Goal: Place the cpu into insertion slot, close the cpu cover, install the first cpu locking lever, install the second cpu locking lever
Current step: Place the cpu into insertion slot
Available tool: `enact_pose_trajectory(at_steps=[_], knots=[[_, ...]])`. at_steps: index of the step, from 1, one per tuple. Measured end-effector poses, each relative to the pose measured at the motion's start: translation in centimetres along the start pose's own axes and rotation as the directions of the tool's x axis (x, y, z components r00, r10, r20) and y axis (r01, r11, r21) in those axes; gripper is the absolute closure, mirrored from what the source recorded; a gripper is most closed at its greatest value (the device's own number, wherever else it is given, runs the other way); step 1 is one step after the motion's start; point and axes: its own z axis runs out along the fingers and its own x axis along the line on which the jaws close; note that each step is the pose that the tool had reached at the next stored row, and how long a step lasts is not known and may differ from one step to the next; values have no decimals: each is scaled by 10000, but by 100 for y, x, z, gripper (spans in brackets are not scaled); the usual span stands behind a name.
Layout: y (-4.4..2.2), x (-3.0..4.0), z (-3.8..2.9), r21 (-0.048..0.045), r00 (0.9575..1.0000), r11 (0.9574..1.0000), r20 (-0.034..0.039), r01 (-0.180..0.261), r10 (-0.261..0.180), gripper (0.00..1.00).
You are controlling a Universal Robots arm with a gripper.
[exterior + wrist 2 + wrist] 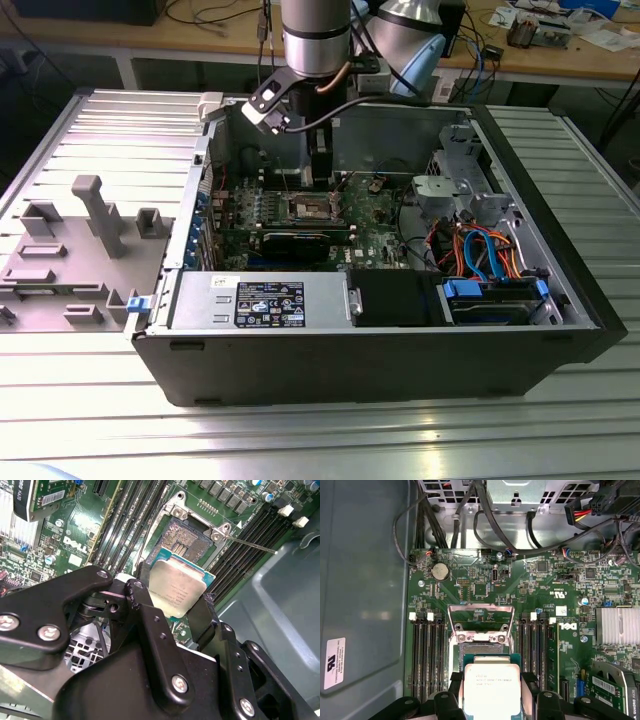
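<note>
Cpu (180, 587) clamped in gripper (172, 599), over insertion slot (186, 536)

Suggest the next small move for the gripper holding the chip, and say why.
Probably ease the chip down a little toward the socket. The gripper holds it over the socket, not yet seated, and the cover stands swung open, so the way looks free.

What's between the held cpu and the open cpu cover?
The insertion slot, pin field exposed, in the first wrist view. The gripper holds the cpu; the cpu cover is open.
</note>
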Motion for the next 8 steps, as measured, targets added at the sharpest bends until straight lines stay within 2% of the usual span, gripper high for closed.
enact_pose_trajectory(at_steps=[8], knots=[[-2, 0, 19, 0, 10000, 10000, -1, 0, 0, 46]])
